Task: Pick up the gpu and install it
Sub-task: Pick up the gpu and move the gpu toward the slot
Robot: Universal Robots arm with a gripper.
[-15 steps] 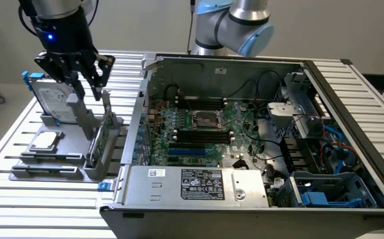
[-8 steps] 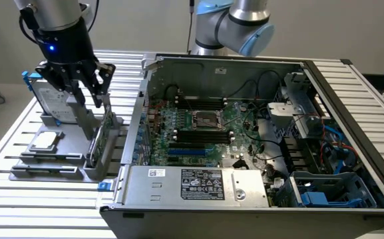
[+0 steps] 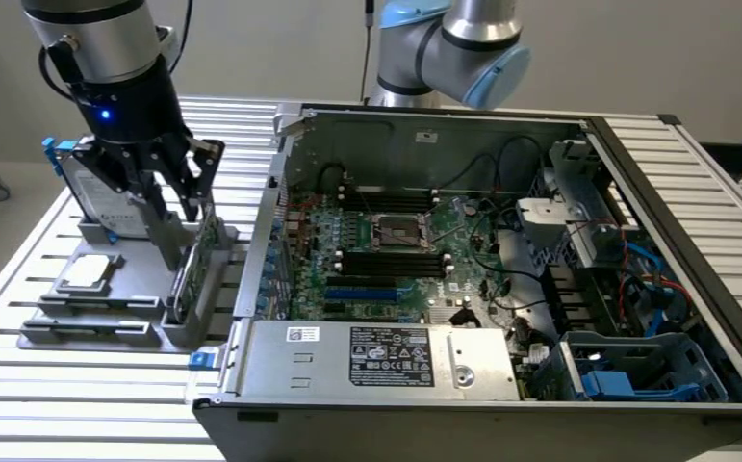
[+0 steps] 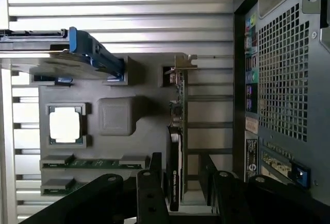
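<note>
In the exterior view, the black two-fingered hand (image 3: pixel 186 245) on the silver arm hangs low over a grey moulded holder tray (image 3: pixel 197 332) at that view's left, on the slatted aluminium table (image 3: pixel 63 404). The gpu (image 3: pixel 189 284), a flat green circuit card with a glossy black cover and a silvery end bracket, stands on its long edge in a slot on the side of the tray nearest the open dark-grey computer case (image 3: pixel 702 289). Standing it that way likely offers both flat faces to a grip from above. The case lies on its side with the panel off, so the green motherboard (image 3: pixel 461 226) faces upward, presumably so a card can be lowered straight in. In the wrist view, the camera looks down along the hand (image 4: pixel 180 188), whose dark fingers (image 4: pixel 148 195) are part open, one on each side of the gpu (image 4: pixel 174 167). A gap shows at both faces, so nothing is gripped, and the opening seems meant to clear the bulging cover. The card's bracket end points away from the hand. In other pockets of the tray sit a silver hard drive in a blue frame (image 4: pixel 46 54) and a square silver processor chip (image 4: pixel 65 124), each well apart from the fingers. The case's perforated rear wall (image 4: pixel 283 69) is close beside the card.
</note>
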